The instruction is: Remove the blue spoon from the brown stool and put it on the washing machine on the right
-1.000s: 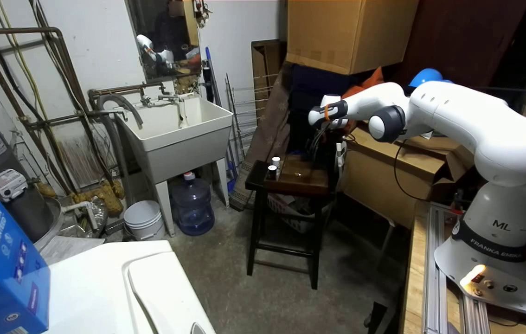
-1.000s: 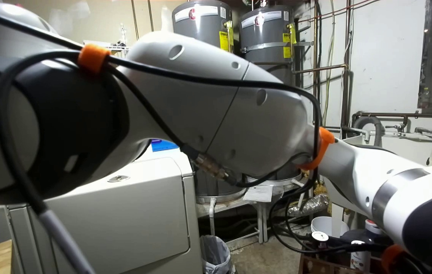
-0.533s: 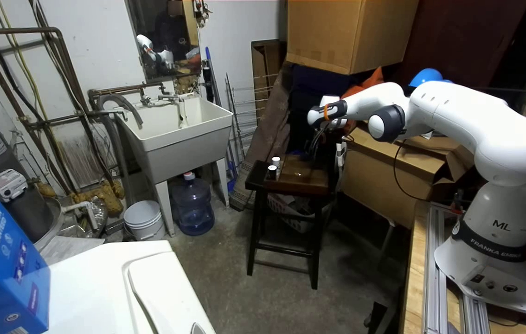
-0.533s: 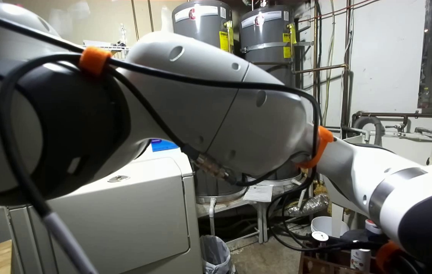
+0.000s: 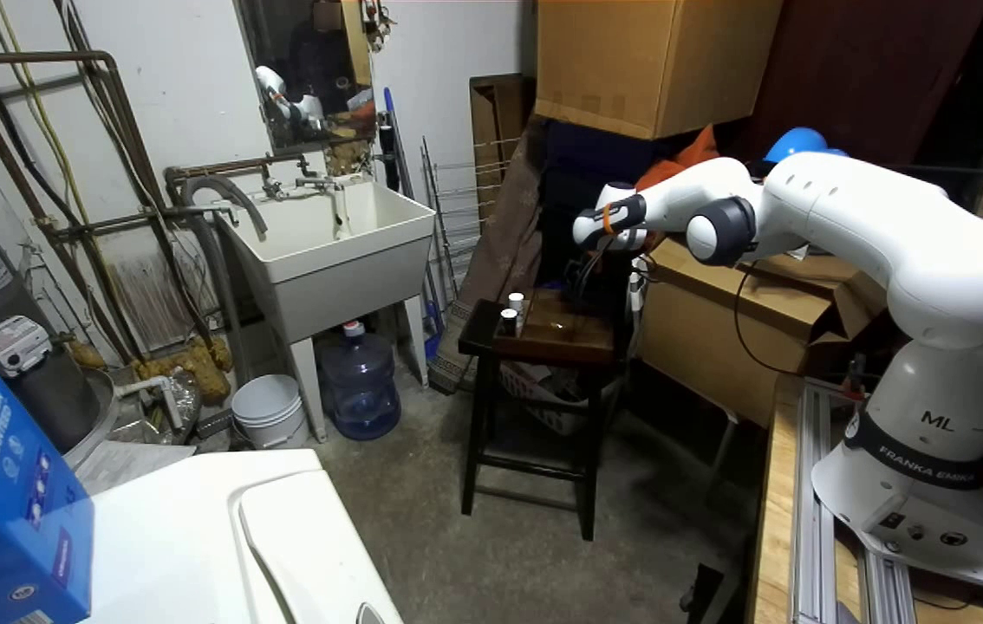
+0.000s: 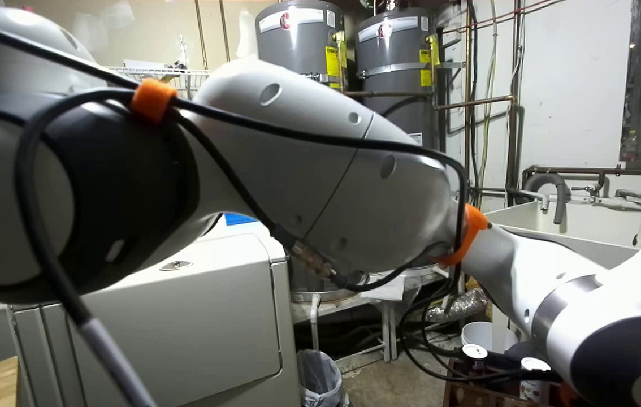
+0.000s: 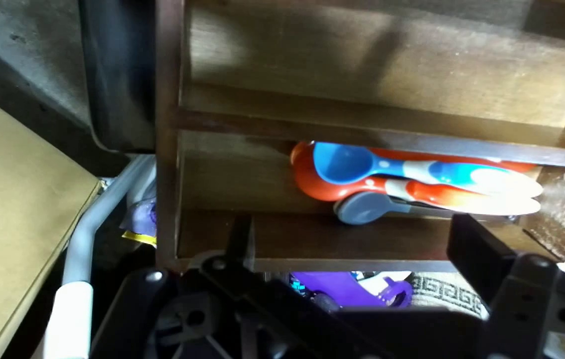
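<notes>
The claw hung above the brown stool. Its two fingers were spread wide apart, and it had hold of nothing. On the stool there was a wooden tray, which a thin divider separated into compartments.

The blue spoon lay in the compartment that was nearer to the claw in the wrist view. It was the uppermost one of a small pile: it rested partly over an orange spoon, and a second orange piece was mostly hidden behind it, close to the divider. A grey-blue spoon lay lowest in that view, on the side of the claw. All the handles that I could see pointed in the same direction.

In an exterior view, two small jars with white lids stood upright near the left edge of the tray. The washing machine was well apart from the stool, and a blue printed box stood upon its white top. At the wall there was a utility sink, with a big water jug under it and a light bucket beside its leg. The robot arm reached over from its base, which was mounted at a wooden tabletop.
</notes>
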You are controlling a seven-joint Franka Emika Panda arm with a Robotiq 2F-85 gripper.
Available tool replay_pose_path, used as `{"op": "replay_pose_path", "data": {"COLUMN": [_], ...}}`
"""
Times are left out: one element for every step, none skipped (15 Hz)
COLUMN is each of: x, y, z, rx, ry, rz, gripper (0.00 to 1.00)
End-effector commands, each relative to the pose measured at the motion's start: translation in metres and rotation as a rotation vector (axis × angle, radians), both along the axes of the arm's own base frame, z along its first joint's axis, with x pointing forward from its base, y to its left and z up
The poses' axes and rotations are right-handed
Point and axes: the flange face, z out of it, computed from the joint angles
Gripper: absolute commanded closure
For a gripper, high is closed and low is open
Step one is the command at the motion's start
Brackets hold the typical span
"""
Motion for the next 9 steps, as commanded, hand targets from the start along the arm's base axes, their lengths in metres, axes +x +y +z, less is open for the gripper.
{"op": "replay_pose_path", "data": {"x": [0.003, 0.003, 0.004, 0.004, 0.005, 0.005, 0.005, 0.005, 0.005], "y": [0.01, 0.011, 0.012, 0.013, 0.014, 0.016, 0.017, 0.018, 0.02], "z": [-0.013, -0.014, -0.016, -0.016, -0.017, -0.019, -0.02, -0.022, -0.023], "rx": [0.009, 0.008, 0.009, 0.012, 0.017, 0.022, 0.031, 0.037, 0.046], "ry": [-0.027, -0.033, -0.035, -0.037, -0.039, -0.038, -0.035, -0.032, -0.023], "rz": [-0.03, -0.029, -0.031, -0.03, -0.029, -0.028, -0.03, -0.032, -0.034], "gripper": [0.0, 0.0, 0.0, 0.0, 0.0, 0.0, 0.0, 0.0, 0.0]}}
